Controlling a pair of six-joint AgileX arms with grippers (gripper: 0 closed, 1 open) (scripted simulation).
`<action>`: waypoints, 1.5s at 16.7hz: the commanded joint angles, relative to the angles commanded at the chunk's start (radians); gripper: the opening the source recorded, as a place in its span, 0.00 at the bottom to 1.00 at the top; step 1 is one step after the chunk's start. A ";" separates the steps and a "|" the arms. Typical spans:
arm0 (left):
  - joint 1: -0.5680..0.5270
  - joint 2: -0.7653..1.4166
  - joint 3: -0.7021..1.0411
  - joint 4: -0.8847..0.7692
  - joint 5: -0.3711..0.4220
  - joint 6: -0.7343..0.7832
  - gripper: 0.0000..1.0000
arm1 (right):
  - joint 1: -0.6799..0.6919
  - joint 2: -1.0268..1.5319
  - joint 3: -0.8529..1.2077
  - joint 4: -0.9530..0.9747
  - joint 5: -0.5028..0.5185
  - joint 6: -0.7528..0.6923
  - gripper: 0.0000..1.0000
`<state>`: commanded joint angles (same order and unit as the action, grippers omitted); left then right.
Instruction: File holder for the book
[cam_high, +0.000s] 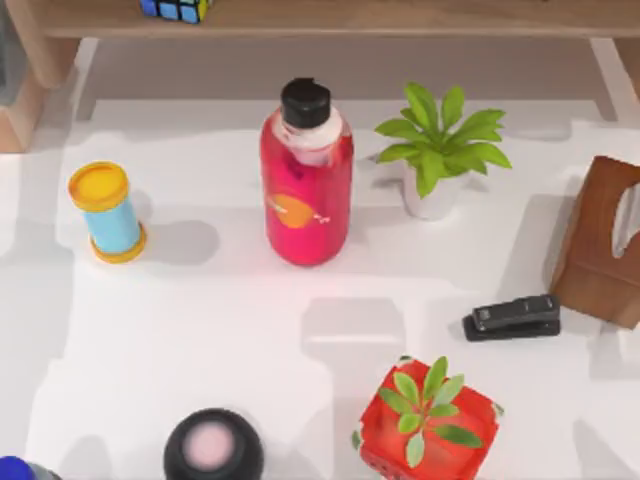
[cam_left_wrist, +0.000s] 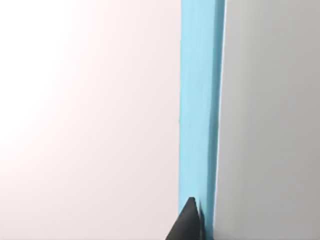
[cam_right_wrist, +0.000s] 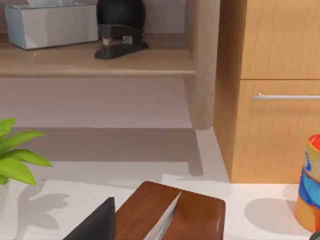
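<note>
White tabletop (cam_high: 200, 330) carries a red bottle (cam_high: 306, 180) with a black cap at its middle; a potted plant (cam_high: 437, 150) stands to its right, a blue canister (cam_high: 108, 212) to its left, a black stapler (cam_high: 512, 317) nearer the brown tissue box (cam_high: 603, 243), which the frame's right edge cuts off. Book and file holder cannot be made out anywhere. The left wrist view shows one dark fingertip (cam_left_wrist: 187, 222) against a blue strip; whether either gripper is parted or closed cannot be told.

We see a red bottle (cam_high: 306, 180), 2 potted plants (cam_high: 437, 150) (cam_high: 428, 425), a stapler (cam_high: 512, 318) and a brown tissue box (cam_high: 603, 245) on the white table (cam_high: 220, 330).
</note>
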<state>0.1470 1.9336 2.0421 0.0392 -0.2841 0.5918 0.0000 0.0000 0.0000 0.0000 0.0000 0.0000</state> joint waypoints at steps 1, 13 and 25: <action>0.070 -0.008 -0.080 0.031 0.032 0.065 0.00 | 0.000 0.000 0.000 0.000 0.000 0.000 1.00; 0.550 -0.046 -0.958 0.390 0.505 0.828 0.00 | 0.000 0.000 0.000 0.000 0.000 0.000 1.00; 0.360 -0.032 -1.103 0.603 0.821 1.148 0.00 | 0.000 0.000 0.000 0.000 0.000 0.000 1.00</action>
<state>0.5074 1.9016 0.9387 0.6420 0.5369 1.7398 0.0000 0.0000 0.0000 0.0000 0.0000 0.0000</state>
